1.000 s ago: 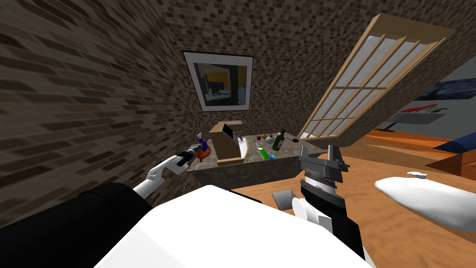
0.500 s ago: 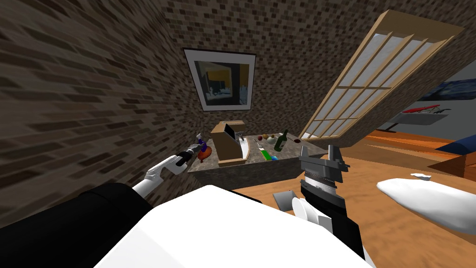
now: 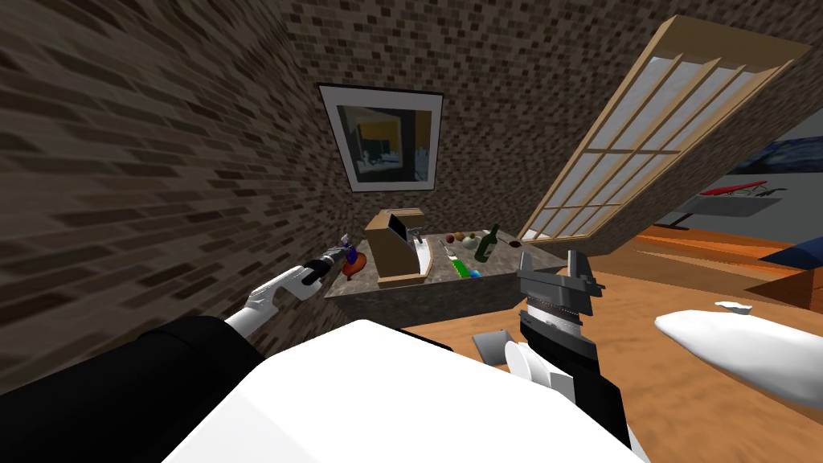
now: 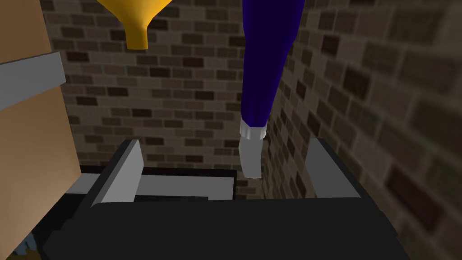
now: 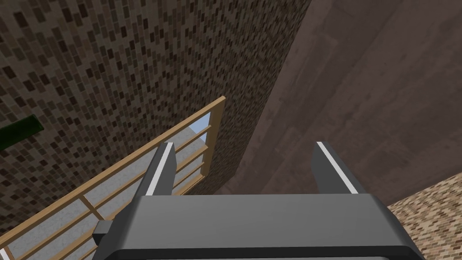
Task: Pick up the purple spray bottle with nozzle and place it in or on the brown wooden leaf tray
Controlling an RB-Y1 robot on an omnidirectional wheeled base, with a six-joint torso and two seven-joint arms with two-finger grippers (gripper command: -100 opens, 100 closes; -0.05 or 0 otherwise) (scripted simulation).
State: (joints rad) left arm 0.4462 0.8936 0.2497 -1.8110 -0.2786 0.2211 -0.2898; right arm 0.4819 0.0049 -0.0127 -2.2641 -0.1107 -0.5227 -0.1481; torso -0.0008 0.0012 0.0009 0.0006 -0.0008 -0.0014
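Reaching with the left arm to the far-left end of the bench (image 3: pixel 434 296), close against the brick wall. Holding the left pincer (image 4: pixel 224 142) open there, blades wide apart, gripping nothing.

Facing the purple spray bottle (image 4: pixel 266 58) just ahead. By the head view it stands upright with the pale nozzle on top, so its long axis runs across the line of reach and square to the gap between the blades. Down the wrist, it lines up with that gap, off-centre toward one blade and touching neither. Hard to tell how far beyond the blade tips. Seems level with the nozzle end rather than the purple body. Likely calls for a small sideways correction, a shift toward the body and a little more advance before closing.

From the head view, placed at the bench's left end, just beside or on the orange-brown leaf tray (image 3: pixel 357 264). Cannot tell which, nor whether anything else lies in that tray. A short carry either way.

Keeping the right pincer (image 3: pixel 560 269) open and idle near the bench's right front corner, much farther from the bottle than the left.

Right of the tray, a tan open box (image 3: pixel 395 251) with a dark block and a grey piece in it. Farther right, a green bottle (image 3: pixel 484 243), well apart from the work.
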